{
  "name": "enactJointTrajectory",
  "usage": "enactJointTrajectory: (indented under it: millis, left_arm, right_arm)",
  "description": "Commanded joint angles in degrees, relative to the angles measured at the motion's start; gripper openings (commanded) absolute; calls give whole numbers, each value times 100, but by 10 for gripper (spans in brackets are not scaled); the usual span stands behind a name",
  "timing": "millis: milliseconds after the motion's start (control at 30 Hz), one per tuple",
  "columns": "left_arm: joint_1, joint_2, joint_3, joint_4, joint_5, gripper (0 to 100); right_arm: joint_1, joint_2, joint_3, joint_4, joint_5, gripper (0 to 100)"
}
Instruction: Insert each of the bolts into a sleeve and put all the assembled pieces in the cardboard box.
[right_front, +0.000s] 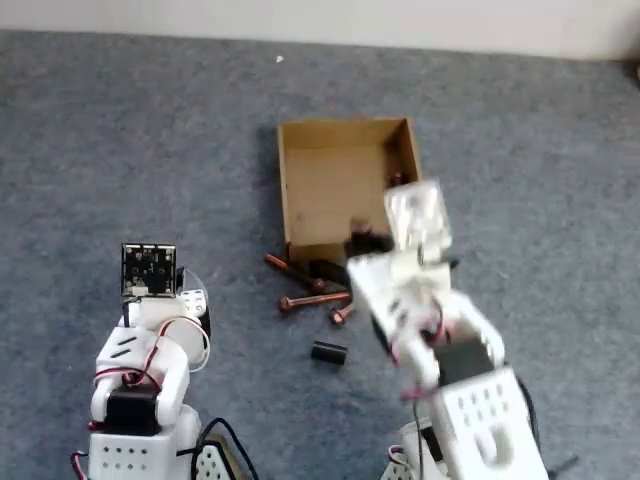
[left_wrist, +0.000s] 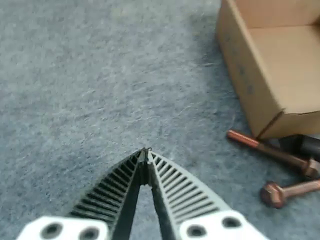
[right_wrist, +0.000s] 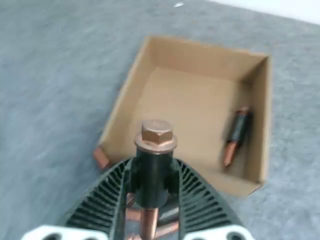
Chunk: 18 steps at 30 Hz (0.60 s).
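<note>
Right claw (right_wrist: 153, 167) clamped on a black sleeve (right_wrist: 150, 187) with a copper bolt (right_wrist: 156, 134) through it, by the cardboard box (right_wrist: 125, 95) near wall, one assembled piece (right_wrist: 237, 130) lying inside, left claw (left_wrist: 145, 152) closed on nothing over the carpet (left_wrist: 90, 75), loose bolts (left_wrist: 270, 152) beside the box

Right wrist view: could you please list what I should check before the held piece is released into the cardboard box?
1. Bolt seated in sleeve, sleeve in shut right gripper: ok.
2. Cardboard box open, room beside finished piece inside: ok.
3. Held bolt past box's near wall: cannot tell.
4. Left gripper shut, clear of box: ok.
5. All bolts sleeved: not ok; loose bolts and loose sleeve lie outside.
</note>
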<state>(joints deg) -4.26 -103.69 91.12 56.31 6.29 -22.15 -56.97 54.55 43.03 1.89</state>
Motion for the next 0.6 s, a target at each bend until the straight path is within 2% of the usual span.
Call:
enactJointTrajectory:
  millis: [0,300,567]
  left_arm:
    - [-242,-13,127,-466,-97,18]
    - [-259,-13,136,-484,-97,18]
    - [-259,-13,136,-484,-97,18]
  right_arm:
    - [505,1684,-1279,-673,62,5]
    - [1051,5077,-3538,-892,62,7]
    - [1059,6519,-4391,-884,62,10]
